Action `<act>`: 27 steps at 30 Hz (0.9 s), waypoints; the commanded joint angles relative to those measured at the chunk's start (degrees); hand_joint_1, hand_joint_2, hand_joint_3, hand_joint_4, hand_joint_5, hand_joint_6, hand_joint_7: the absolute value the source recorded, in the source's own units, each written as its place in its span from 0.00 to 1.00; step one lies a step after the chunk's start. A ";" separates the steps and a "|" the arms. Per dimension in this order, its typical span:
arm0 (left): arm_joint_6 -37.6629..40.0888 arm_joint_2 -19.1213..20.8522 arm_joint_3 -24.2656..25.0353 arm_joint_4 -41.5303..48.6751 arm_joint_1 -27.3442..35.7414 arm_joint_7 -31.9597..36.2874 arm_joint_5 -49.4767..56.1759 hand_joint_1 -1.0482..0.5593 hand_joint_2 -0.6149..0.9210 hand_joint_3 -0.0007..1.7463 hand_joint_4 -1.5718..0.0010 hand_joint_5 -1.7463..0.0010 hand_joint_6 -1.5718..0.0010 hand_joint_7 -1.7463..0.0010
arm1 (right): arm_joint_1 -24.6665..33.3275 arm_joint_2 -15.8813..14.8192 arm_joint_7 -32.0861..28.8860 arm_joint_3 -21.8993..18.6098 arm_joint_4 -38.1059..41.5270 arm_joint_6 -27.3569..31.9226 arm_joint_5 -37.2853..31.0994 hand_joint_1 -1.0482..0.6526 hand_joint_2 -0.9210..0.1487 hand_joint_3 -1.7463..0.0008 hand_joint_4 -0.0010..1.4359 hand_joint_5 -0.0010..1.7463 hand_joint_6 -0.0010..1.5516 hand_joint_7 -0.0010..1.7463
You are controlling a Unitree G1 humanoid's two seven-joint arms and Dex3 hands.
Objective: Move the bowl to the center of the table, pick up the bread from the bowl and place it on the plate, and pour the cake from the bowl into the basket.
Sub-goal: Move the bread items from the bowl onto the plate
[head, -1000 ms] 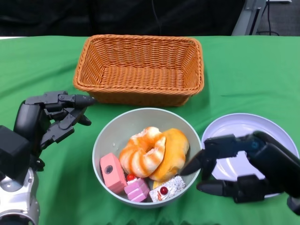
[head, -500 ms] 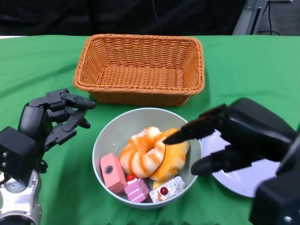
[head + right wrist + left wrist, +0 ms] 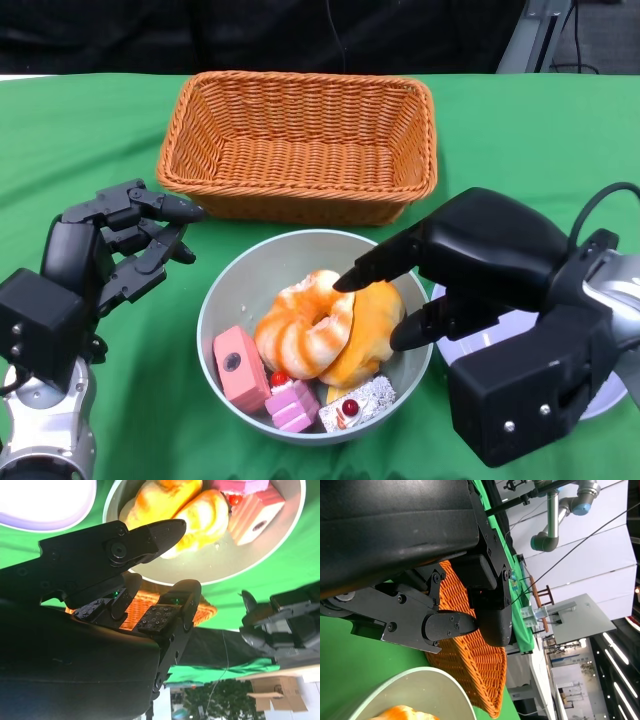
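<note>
right hand [image 3: 440, 275] moved from plate [image 3: 600, 395] at 3 o'clock to over bowl [image 3: 232, 290], fingertip reaching bread [image 3: 372, 320]

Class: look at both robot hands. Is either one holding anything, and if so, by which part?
Nothing is held. The right hand hovers open over the bread in the bowl; the left hand is closed beside it.

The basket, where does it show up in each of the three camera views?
Head view: basket sits top centre, behind the bowl.
Right wrist view: only a strip of it shows between the right hand's fingers, next to the bowl's rim.
Left wrist view: its woven side shows behind the left hand's fingers.
Shared landmark: the bowl, beside the basket in all three.
</note>
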 commanded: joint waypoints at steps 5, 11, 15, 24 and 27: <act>-1.09 0.79 0.69 -0.39 -1.33 2.70 0.37 0.57 0.98 0.25 0.47 0.25 0.39 0.54 | -2.57 -0.17 -1.93 2.57 4.56 -2.18 -1.88 0.22 0.00 1.00 0.54 0.02 0.49 0.00; -0.82 1.25 0.16 -0.45 -1.45 5.61 2.52 0.57 0.97 0.25 0.46 0.26 0.39 0.53 | -3.23 0.67 -4.70 3.91 7.08 -3.43 -2.92 0.22 0.01 1.00 0.56 0.02 0.50 0.00; -0.65 0.74 0.47 -0.47 -1.58 4.79 1.55 0.57 0.97 0.25 0.45 0.26 0.39 0.53 | -3.41 1.67 -7.07 4.69 8.31 -3.95 -4.23 0.22 0.00 1.00 0.57 0.02 0.50 0.00; -0.51 0.41 0.53 -0.24 -1.80 4.84 1.20 0.56 0.98 0.23 0.46 0.26 0.39 0.54 | -3.84 3.67 -10.20 6.11 10.00 -3.27 -6.86 0.23 0.00 0.99 0.57 0.01 0.49 0.00; -0.16 0.36 0.39 -0.39 -1.78 5.20 1.52 0.56 0.98 0.23 0.46 0.26 0.38 0.53 | -4.46 4.11 -10.33 6.73 11.03 -2.99 -7.77 0.23 0.00 0.98 0.57 0.01 0.49 0.00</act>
